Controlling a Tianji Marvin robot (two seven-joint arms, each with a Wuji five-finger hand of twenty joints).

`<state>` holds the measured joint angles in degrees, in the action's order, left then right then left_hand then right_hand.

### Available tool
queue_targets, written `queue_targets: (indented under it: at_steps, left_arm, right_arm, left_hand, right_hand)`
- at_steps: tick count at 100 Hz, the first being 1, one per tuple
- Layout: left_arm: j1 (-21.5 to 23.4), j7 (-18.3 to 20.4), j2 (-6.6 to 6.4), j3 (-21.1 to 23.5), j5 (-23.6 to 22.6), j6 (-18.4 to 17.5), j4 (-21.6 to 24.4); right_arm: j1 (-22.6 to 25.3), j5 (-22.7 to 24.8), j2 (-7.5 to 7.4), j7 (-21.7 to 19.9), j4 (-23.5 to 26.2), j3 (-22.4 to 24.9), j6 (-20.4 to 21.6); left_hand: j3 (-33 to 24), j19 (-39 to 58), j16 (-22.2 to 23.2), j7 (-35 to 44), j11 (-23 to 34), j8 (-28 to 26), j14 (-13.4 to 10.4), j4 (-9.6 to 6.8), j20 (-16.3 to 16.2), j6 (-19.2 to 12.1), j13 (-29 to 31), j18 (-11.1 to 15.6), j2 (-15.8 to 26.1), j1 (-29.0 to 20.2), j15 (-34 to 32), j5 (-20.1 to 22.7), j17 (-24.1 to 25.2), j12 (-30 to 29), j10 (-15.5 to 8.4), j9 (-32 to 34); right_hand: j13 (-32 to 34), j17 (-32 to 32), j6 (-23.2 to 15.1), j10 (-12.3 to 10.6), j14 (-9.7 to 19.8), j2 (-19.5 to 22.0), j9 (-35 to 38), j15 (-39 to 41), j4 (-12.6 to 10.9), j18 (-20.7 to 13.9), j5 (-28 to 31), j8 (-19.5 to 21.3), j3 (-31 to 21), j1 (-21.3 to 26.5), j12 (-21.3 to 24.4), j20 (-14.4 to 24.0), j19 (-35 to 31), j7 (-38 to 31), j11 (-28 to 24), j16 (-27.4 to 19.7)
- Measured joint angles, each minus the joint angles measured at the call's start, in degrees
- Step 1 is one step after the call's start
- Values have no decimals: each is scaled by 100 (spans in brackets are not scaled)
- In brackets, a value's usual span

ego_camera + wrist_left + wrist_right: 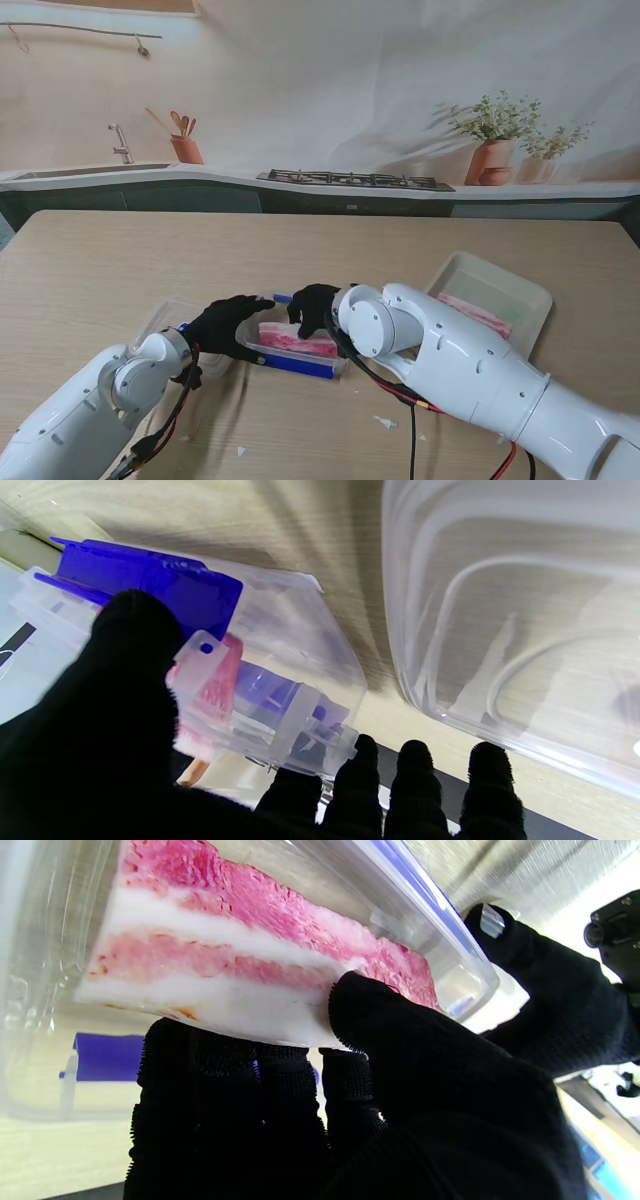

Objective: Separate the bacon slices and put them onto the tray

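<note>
The bacon block (260, 955), lying lengthwise in the clear container (300, 350) near the bench's middle, is being pinched at one end by the right hand (312, 308), while the left hand (222, 325) is clamped on the container's left end, with the tray (520, 295) well apart to the right.

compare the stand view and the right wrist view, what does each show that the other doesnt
Only the stand view shows the tray on the right with a bacon slice in it, and the clear lid lying left of the container.

Only the right wrist view shows the right hand pinching the bacon block, thumb on its face and fingers along its pale edge.

Both show the clear container and the left hand.
</note>
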<state>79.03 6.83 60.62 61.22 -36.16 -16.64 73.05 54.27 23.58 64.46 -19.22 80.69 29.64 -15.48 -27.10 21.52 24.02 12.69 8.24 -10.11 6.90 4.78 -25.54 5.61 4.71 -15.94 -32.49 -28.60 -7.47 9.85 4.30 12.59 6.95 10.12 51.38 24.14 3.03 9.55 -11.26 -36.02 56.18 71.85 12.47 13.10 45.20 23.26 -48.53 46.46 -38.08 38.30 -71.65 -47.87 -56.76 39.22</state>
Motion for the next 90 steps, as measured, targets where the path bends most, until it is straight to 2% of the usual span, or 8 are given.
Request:
queue_targets:
  at_steps: [31, 49, 72, 90]
  left_arm:
    - [-1, -3, 0, 0, 1, -1, -3]
    - [-1, -7, 1, 0, 1, -2, -4]
    - [-1, -14, 2, 2, 1, -2, -8]
    - [10, -18, 4, 25, -14, -4, -6]
  right_arm:
    - [213, 310, -80, 41, 323, 340, -10]
    - [442, 512, -143, 2, 627, 719, 16]
    - [1134, 1109, -256, -121, 1331, 1767, 201]
    - [1989, 1950, -319, -263, 1908, 3009, 704]
  left_hand:
    - [0, 0, 0, 0, 4, 0, 0, 0, 0, 0, 0, 0, 0, 0, 0, 0, 0, 0, 0, 0]
    - [0, 0, 0, 0, 8, 0, 0, 0, -1, 0, 0, 0, 0, 0, 0, 0, 0, 0, 0, 0]
    - [-1, 0, 0, 0, 21, 0, 0, 0, -1, 0, 0, 0, 0, 0, 0, 1, 0, 0, 0, 1]
    - [-1, 0, 0, 0, 43, 0, 0, 0, -1, 0, 0, 0, 0, 0, 0, 9, 0, 0, 0, 2]
  right_hand:
    - [9, 0, 96, 76, -25, -1, 0, 139, 0, 54, 0, 235, -73, -2, -211, 72, -2, -2, -93, 162]
    - [9, 0, 99, 85, -30, -1, 0, 176, 0, 57, 0, 275, -74, -3, -241, 89, -5, -2, -103, 176]
    - [10, -6, 100, 87, -31, -1, 0, 199, 0, 58, 0, 290, -75, -4, -282, 94, -49, -2, -107, 227]
    - [10, -34, 100, 88, -32, -1, -4, 199, 0, 58, 0, 342, -75, -4, -289, 104, -49, -1, -111, 233]
